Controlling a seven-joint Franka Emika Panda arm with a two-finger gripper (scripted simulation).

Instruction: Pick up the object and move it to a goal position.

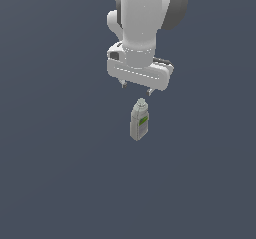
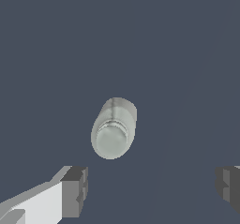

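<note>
The object is a small pale grey-beige bottle point(image 1: 139, 120) with a boxy body, a rounded cap and a green label patch. It stands upright on the dark grey floor point(image 1: 60, 183). My gripper point(image 1: 136, 89) hangs just above its cap, open and empty, jaws spread wider than the bottle. In the wrist view the bottle point(image 2: 114, 127) shows from above, cap toward the camera. My gripper point(image 2: 151, 188) is offset from the bottle there, and its dark fingertips point(image 2: 76, 185) stand wide apart.
</note>
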